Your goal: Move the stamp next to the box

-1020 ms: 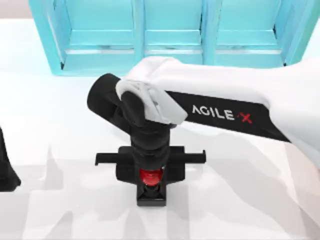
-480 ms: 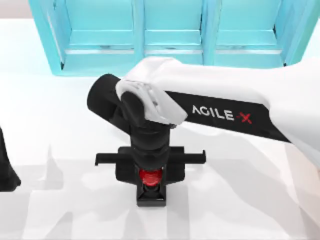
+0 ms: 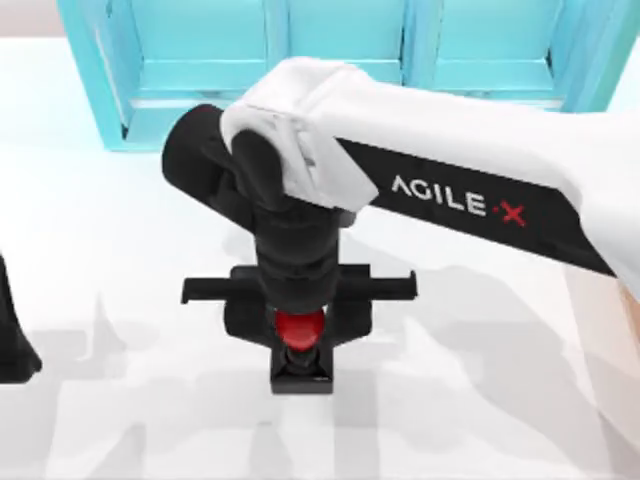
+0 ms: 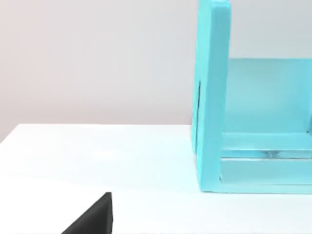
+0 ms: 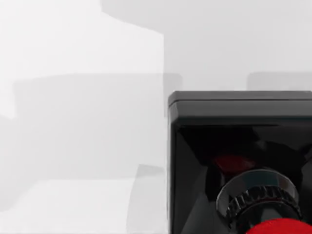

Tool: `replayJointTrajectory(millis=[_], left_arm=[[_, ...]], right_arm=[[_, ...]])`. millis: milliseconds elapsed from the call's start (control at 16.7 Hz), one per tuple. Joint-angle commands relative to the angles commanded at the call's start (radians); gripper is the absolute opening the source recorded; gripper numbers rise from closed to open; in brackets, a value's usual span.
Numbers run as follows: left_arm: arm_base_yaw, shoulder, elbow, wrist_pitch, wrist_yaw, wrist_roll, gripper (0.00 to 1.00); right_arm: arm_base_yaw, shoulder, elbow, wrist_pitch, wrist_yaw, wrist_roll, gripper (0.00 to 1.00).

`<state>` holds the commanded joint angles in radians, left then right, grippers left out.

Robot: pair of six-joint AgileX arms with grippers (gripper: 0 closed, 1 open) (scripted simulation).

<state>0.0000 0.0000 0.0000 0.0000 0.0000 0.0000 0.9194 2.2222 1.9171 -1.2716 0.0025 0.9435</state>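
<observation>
Near the middle of the white bench (image 3: pixel 120 250), your right claw (image 3: pixel 300 345) points straight down over the stamp (image 3: pixel 300 358). Its red knob sits at the claw, its black base just off the bench; the fingers are clamped on it. Behind stands the light-blue shelf unit (image 3: pixel 200 60). Your left arm (image 3: pixel 12 330) is parked at the bench's left edge.
</observation>
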Motion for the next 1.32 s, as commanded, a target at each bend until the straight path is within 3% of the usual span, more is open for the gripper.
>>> replayJointTrajectory(millis=[360,540,1320], left_arm=[[0.0,0.0,0.0,0.0,0.0,0.0,1.0],[0.0,0.0,0.0,0.0,0.0,0.0,1.0],[0.0,0.0,0.0,0.0,0.0,0.0,1.0]], right_arm=[[-0.01,0.003,0.023,-0.02,0.0,-0.011,0.0],[-0.078,0.042,0.119,-0.086,0.0,-0.083,0.0],[-0.687,0.302,0.913,-0.604,0.004,-0.688,0.0]])
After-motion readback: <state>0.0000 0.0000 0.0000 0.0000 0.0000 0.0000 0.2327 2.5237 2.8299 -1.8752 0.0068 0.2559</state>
